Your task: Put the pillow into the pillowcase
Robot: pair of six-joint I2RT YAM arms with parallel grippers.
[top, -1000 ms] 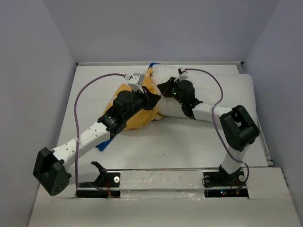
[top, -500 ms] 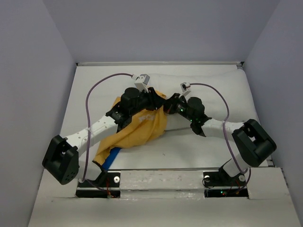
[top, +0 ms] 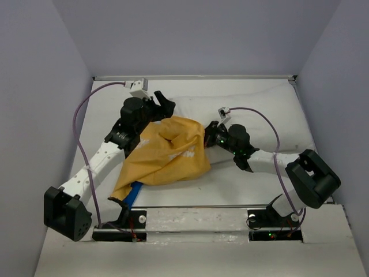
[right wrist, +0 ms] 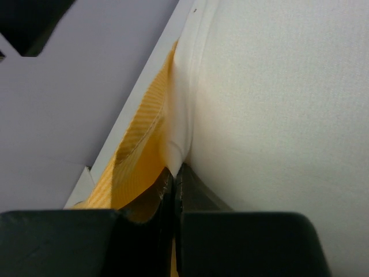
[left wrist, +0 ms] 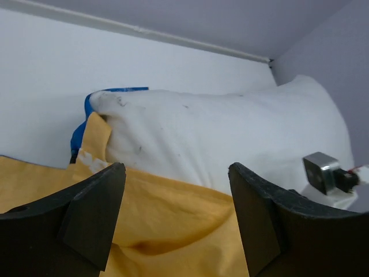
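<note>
The white pillow [top: 259, 109] lies across the back right of the table. Its left end is under the yellow pillowcase [top: 167, 153], whose blue side [top: 131, 193] shows at the near left. My left gripper [top: 167, 105] hovers open at the pillowcase's back left corner. In the left wrist view its fingers [left wrist: 92, 213] stand wide apart over yellow cloth [left wrist: 173, 231], with the pillow [left wrist: 219, 133] behind. My right gripper [top: 208, 138] sits at the pillowcase's right edge. In the right wrist view that gripper [right wrist: 174, 168] is shut on the yellow hem [right wrist: 135, 144], tight against the pillow [right wrist: 277, 104].
Grey walls enclose the white table [top: 190, 184] on three sides, with a raised rim [top: 196, 77] along the back. A purple cable [top: 81, 121] loops above the left arm and another cable [top: 271, 130] above the right. Both arm bases sit on the near edge.
My left gripper has opened, let go of the pillowcase and drawn back to the left. The pillowcase has spread forward over the pillow's left end. The right gripper stays shut and has shifted nearer.
</note>
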